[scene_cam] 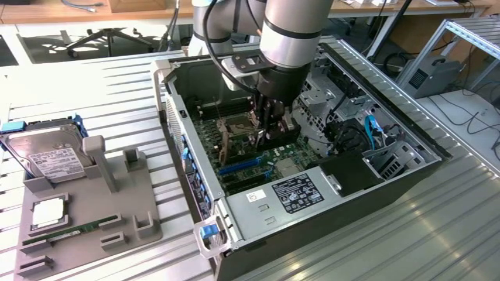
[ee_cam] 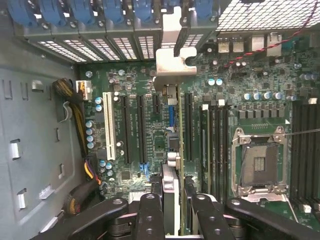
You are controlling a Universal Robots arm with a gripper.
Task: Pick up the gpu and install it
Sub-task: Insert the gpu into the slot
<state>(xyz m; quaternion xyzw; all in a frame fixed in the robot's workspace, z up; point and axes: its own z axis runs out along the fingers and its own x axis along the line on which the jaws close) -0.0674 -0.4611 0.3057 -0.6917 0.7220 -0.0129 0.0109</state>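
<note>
The hand [ee_cam: 172, 200] was clamped on the gpu [ee_cam: 179, 150], its fingers [ee_cam: 151, 215] pinching the card edge-on so that the thin board ran away from the wrist toward its silver bracket [ee_cam: 172, 60], which stood near the blue-latched rear slot covers [ee_cam: 90, 12]. In the exterior view the hand [scene_cam: 273, 126] was sunk deep inside the open computer case [scene_cam: 406, 170], which lay on its side on the slatted metal surface [scene_cam: 93, 93], the card hanging just above the motherboard [scene_cam: 258, 158]. By my reading the pick-up was done and the work stood in the install step, the card being lined up over an expansion slot [ee_cam: 187, 125]; whether its edge had already touched the slot could not be told. Seating it called for keeping the board square to the slot and the bracket matched to the rear opening. Room was narrow: other black slots [ee_cam: 140, 127] and a white slot [ee_cam: 107, 125] lay to one side, the empty CPU socket [ee_cam: 260, 162] to the other, and the case walls closed in around the arm. The grey parts tray [scene_cam: 86, 211], with a hard drive [scene_cam: 47, 155], sat well apart outside the case.
</note>
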